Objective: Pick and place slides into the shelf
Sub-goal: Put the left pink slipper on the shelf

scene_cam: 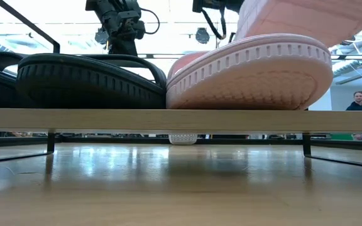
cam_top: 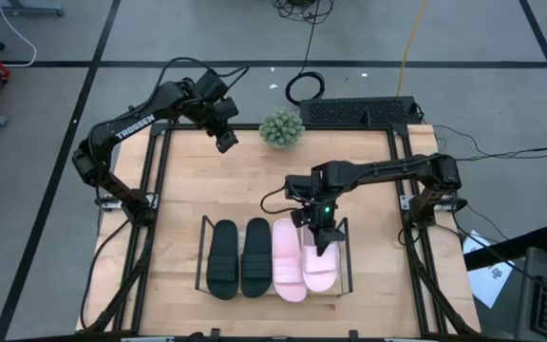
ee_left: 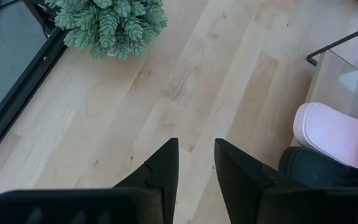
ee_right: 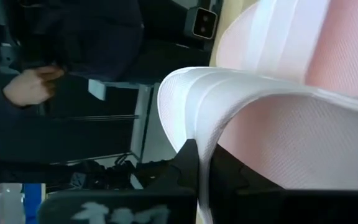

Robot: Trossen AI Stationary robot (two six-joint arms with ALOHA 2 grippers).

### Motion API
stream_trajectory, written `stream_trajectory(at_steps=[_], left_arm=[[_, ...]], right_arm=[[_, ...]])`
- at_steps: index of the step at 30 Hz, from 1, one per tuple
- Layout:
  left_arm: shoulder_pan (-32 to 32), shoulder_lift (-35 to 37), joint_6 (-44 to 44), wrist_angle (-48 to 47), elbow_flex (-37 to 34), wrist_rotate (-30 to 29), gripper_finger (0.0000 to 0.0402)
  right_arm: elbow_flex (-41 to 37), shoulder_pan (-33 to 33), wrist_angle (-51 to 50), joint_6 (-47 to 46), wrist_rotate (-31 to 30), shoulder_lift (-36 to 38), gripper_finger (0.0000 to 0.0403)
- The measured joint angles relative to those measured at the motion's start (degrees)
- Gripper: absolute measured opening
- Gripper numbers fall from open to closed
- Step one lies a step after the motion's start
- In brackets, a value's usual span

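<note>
The shelf [cam_top: 201, 255] stands near the table's near edge. On it lie two black slides [cam_top: 239, 258] side by side and a pink slide [cam_top: 288, 264] to their right. My right gripper [cam_top: 317, 236] is shut on a second pink slide [cam_top: 320, 268], at the shelf's right end. In the low view this slide [scene_cam: 250, 72] is at the upper right, its near end above the shelf board [scene_cam: 105, 118]. My left gripper [cam_top: 226, 139] waits open above the table's far edge, beside a plant; its fingers [ee_left: 166, 171] touch nothing. My right gripper pinches the pink slide's strap at its edge [ee_right: 199, 134], one finger [ee_right: 184, 163] on either face of the band. It comes from the far side, slanting down. The slide's near end [scene_cam: 250, 88] is still above the shelf board; the gripper hides its far end from above.
A small green plant [cam_top: 281, 129] stands at the table's far edge, close to my left gripper. Bare wood lies between the plant and the shelf. Cables and a dark box lie beyond the far edge. A person [scene_cam: 359, 100] is in the room, and a hand [ee_right: 33, 84] shows past the slide.
</note>
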State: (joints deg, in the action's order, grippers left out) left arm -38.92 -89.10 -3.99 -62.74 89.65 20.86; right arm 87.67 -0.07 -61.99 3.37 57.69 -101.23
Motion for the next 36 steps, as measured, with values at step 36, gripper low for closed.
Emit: stream_trajectory(at_steps=[36], left_arm=[[0.0,0.0,-0.46,-0.15,0.0,0.01,0.0104]], right_arm=[[-10.88,3.95,15.31,-8.8,4.06,0.0,0.0]])
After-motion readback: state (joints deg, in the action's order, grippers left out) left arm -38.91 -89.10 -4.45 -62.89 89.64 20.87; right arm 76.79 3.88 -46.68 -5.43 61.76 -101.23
